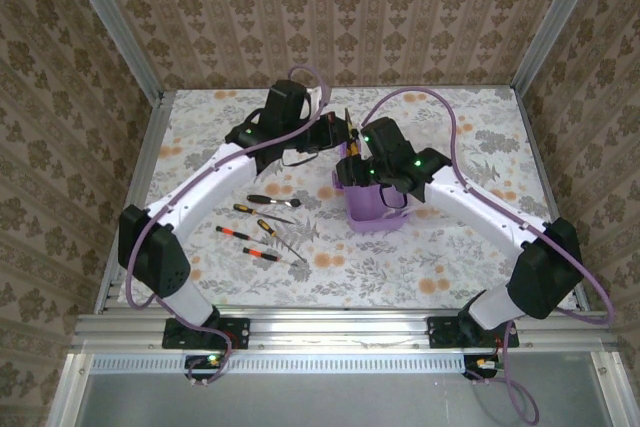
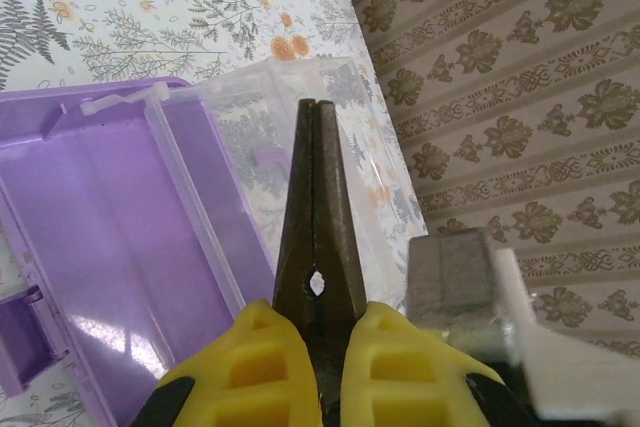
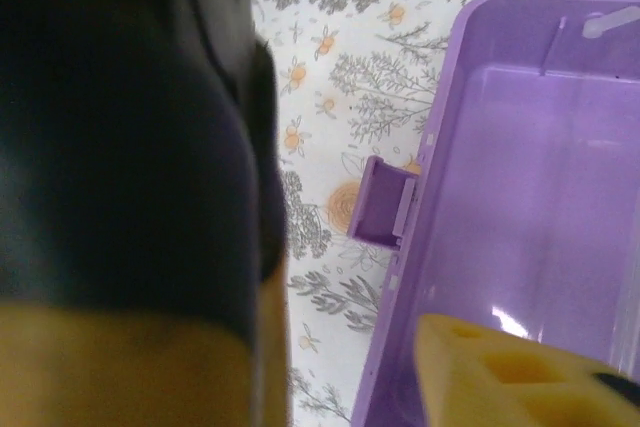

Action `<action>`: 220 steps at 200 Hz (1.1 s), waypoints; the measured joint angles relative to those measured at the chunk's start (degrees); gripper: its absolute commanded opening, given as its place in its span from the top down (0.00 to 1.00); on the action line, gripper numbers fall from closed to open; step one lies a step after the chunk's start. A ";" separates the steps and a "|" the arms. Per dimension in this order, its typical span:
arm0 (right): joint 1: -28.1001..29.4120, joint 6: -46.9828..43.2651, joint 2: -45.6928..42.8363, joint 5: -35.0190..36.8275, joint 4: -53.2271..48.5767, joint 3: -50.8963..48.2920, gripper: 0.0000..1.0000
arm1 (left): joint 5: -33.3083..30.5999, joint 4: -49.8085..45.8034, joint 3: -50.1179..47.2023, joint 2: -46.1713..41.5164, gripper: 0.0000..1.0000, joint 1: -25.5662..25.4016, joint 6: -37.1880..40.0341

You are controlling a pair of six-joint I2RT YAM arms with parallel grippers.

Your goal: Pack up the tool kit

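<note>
My left claw [image 1: 343, 137] is clamped on the yellow-handled steel pliers [image 2: 318, 217], hanging over the open purple plastic box [image 1: 372, 209] mid-frame, guessing so my right claw can take them. Right claw [image 1: 362, 159] alongside: can't tell, too blurry.

Bright, even, diffuse light, shadows faint; white glare on the glossy purple plastic box [image 3: 520, 197] at lower right; a dark-and-yellow shape [image 3: 130, 197] at left wholly blurred; yellow-handled metal pliers [image 2: 318, 237] soft at bottom.
</note>
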 measured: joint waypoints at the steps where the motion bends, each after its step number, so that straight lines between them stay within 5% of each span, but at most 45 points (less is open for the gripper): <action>1: 0.00 0.09 0.00 0.07 0.07 0.00 0.57 | 0.02 0.07 -0.04 0.00 1.00 0.00 -0.04; 18: 0.04 -0.66 -0.11 1.20 0.26 0.00 0.58 | 0.02 0.15 -0.46 0.00 1.00 -0.09 -0.24; 68: 0.22 -3.37 -0.68 2.10 -0.37 0.07 1.00 | 0.04 0.59 -0.55 0.15 1.00 -0.35 -0.22; 103: -0.15 -3.89 -0.68 1.75 -1.97 0.07 1.00 | 0.48 -1.57 0.72 1.27 1.00 -0.28 1.60; 136: -0.98 -5.53 -0.66 -0.79 -3.82 1.31 1.00 | -0.39 -14.10 8.79 3.91 0.56 1.95 9.60; 148: -2.01 -5.51 -0.57 -0.74 -7.10 2.32 1.00 | -5.60 -18.62 10.19 3.63 0.37 4.83 13.92; 164: -3.72 -5.49 0.31 -0.48 -11.19 3.93 1.00 | -13.29 -23.80 10.03 2.89 0.23 11.19 17.81; 172: -4.37 -5.42 1.31 -0.04 -12.48 4.61 1.00 | -16.55 -25.81 9.46 2.56 0.01 14.32 19.69; 191: -4.79 -5.01 4.28 0.85 -14.34 5.40 1.00 | -21.88 -29.42 6.40 1.27 0.00 19.58 22.97; 220: -3.52 -4.09 9.68 1.95 -16.37 6.67 1.00 | -24.24 -32.04 0.96 -1.22 0.00 21.05 26.05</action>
